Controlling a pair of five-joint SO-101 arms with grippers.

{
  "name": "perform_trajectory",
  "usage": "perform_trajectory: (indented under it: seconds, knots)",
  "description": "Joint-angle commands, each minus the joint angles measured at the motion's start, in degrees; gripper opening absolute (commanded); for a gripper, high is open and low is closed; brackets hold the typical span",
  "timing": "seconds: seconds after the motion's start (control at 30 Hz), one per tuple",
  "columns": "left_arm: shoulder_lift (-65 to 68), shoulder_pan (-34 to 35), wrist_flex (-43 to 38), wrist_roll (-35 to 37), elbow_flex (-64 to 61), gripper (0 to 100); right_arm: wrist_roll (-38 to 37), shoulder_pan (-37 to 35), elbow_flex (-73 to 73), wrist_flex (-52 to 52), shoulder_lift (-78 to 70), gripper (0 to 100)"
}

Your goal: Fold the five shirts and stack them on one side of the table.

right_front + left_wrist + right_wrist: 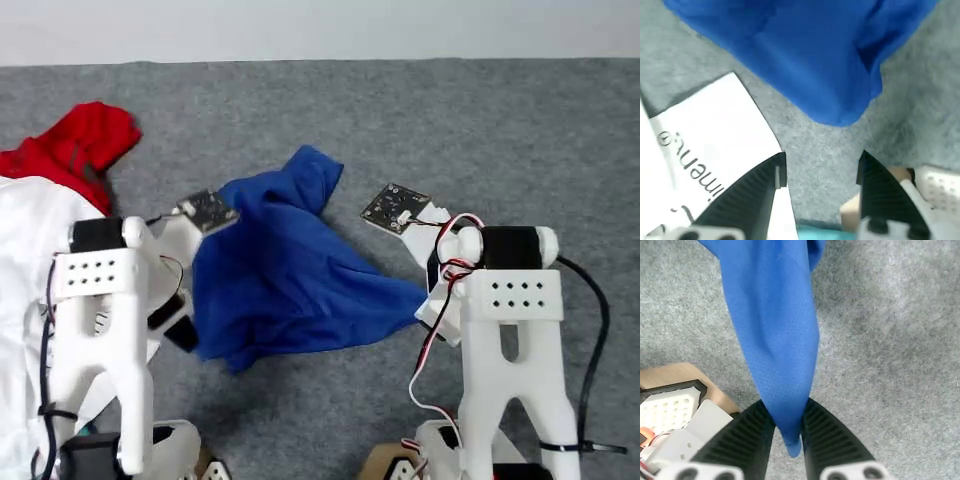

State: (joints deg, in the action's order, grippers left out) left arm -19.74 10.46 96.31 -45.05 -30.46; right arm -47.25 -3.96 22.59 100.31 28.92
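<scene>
Right gripper (786,409): jaws are clamping one corner of the blue shirt (290,280), with cloth trailing away from them across the grey table (500,130). Left gripper (822,161): jaws are standing apart, with the shirt edge lying just beyond them. A white shirt (715,130) with cropped black lettering is lying beside one jaw.

A grey felt-like mat (500,130) spreads over nearly the whole frame under soft, even light, a pale strip (320,30) runs along the top edge, and a tan board (685,375) shows at the lower left.
</scene>
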Motion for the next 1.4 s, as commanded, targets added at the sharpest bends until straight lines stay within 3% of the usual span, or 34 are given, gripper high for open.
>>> perform_trajectory:
  seconds: [0.0, 0.47, 0.7, 1.17, 1.37]
  knots:
    - [-2.0, 0.3, -1.8, -3.3, -1.8, 23, -0.6, 0.5, -0.3, 1.7, 1.5, 0.9]
    - [-1.9, -2.5, -15.0, -6.0, -11.6, 24, -0.4, 0.6, -0.2, 1.7, 1.5, 0.9]
    - [-1.9, -7.9, -21.3, -5.9, -18.1, 23, -0.4, 0.4, 3.9, 1.6, 1.6, 0.9]
    - [1.9, -7.7, -33.8, -5.8, -23.0, 23, -0.4, 0.4, 4.3, 0.9, 1.9, 0.9]
    - [7.4, -6.7, -32.5, -5.8, -17.4, 12, -0.4, 0.4, 4.3, 0.9, 1.9, 0.9]
